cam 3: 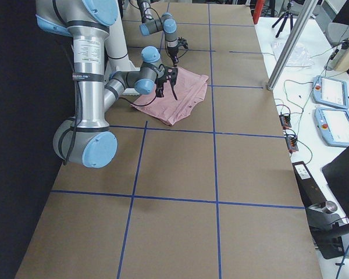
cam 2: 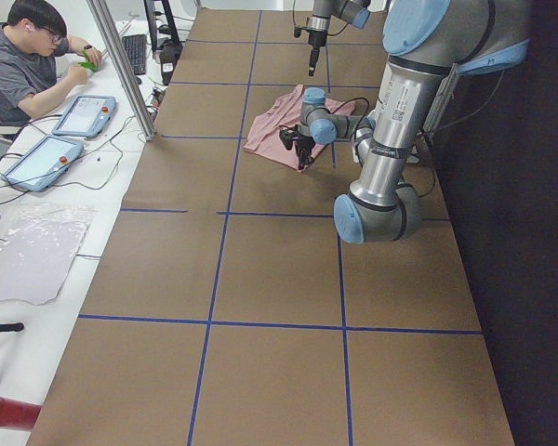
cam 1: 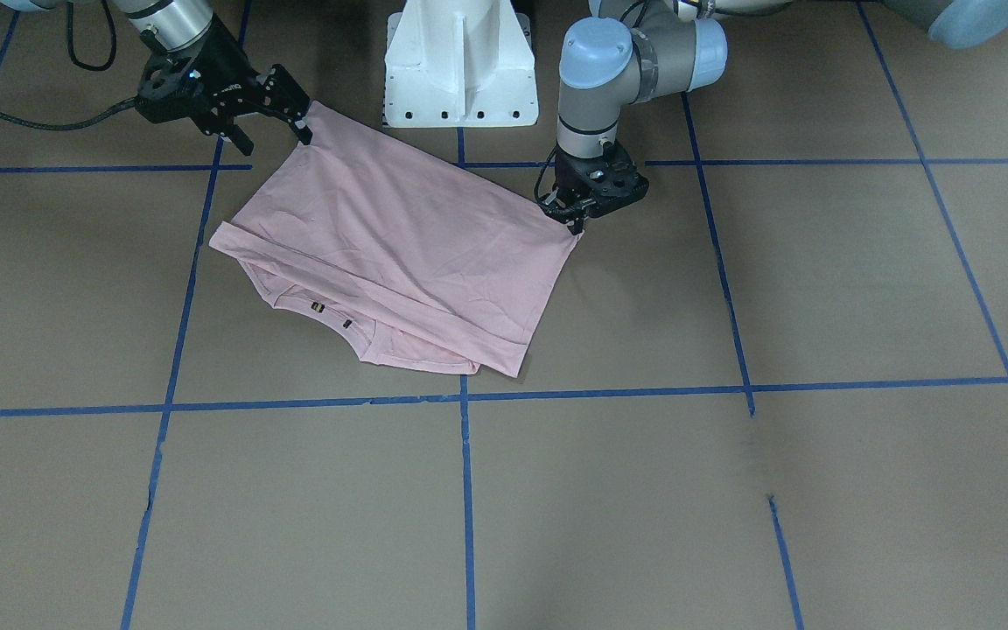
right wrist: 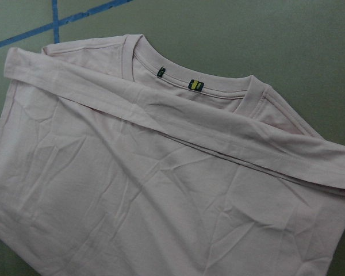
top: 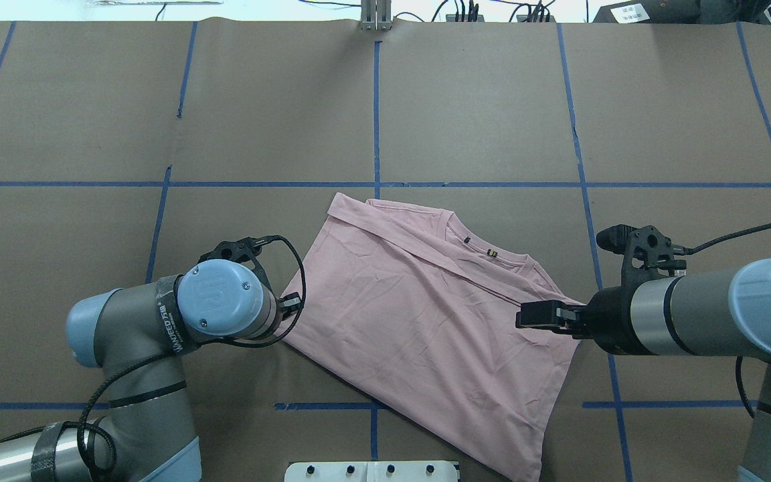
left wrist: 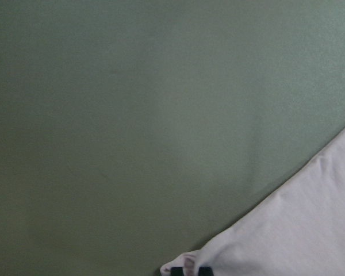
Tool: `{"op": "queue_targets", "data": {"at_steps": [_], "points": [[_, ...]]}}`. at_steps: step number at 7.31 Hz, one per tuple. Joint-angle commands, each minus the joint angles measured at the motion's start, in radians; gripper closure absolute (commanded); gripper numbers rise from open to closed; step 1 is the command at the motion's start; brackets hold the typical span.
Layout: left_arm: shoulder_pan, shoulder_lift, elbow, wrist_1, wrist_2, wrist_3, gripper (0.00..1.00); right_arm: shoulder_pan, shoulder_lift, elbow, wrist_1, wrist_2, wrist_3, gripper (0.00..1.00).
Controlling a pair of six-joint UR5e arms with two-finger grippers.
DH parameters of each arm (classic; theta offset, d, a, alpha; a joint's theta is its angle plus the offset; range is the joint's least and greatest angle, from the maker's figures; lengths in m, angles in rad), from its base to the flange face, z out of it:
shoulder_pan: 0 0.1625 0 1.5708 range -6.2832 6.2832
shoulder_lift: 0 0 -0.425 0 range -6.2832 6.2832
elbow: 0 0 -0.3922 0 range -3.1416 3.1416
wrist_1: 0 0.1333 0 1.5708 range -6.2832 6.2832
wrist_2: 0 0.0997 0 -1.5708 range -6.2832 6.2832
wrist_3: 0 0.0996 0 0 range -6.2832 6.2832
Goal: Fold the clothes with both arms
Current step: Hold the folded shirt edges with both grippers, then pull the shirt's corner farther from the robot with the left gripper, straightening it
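Note:
The pale pink T-shirt (cam 1: pixel 399 236) lies folded on the table, front side up, with no print showing. Its collar (top: pixel 486 251), with small tags, faces away from the robot. My left gripper (cam 1: pixel 576 226) is shut on one shirt corner low at the table. The left wrist view shows fabric (left wrist: pixel 299 230) pinched between the fingertips (left wrist: pixel 204 270). My right gripper (cam 1: pixel 275 143) stands open at the opposite near corner, hovering above the fabric edge. The right wrist view shows the flat shirt (right wrist: pixel 161 190) and some of the table.
The white pedestal base (cam 1: pixel 460 61) stands just behind the shirt. Blue tape lines (top: pixel 377 120) grid the brown table. An operator (cam 2: pixel 28 65) sits at a side desk with tablets (cam 2: pixel 84 113). A metal post (cam 3: pixel 291 40) stands at the table edge.

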Motion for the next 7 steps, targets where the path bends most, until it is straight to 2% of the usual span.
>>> {"op": "queue_targets", "data": {"at_steps": [1, 2, 4, 5, 7], "points": [[-0.021, -0.003, -0.004, 0.013, -0.003, 0.003, 1.0, 0.002, 0.0, -0.004, 0.0, 0.0, -0.001, 0.0], [-0.054, -0.02, 0.001, 0.053, 0.001, 0.016, 1.0, 0.0, 0.002, -0.004, 0.0, 0.0, -0.001, 0.0], [-0.162, -0.067, 0.05, 0.047, 0.003, 0.137, 1.0, -0.001, 0.003, -0.021, 0.002, -0.005, -0.001, 0.0], [-0.186, -0.122, 0.129, 0.04, 0.043, 0.145, 1.0, 0.002, 0.027, -0.039, 0.002, -0.005, -0.001, 0.0], [-0.242, -0.214, 0.29, -0.049, 0.06, 0.2, 1.0, 0.003, 0.031, -0.046, 0.002, -0.006, 0.006, 0.0]]}}
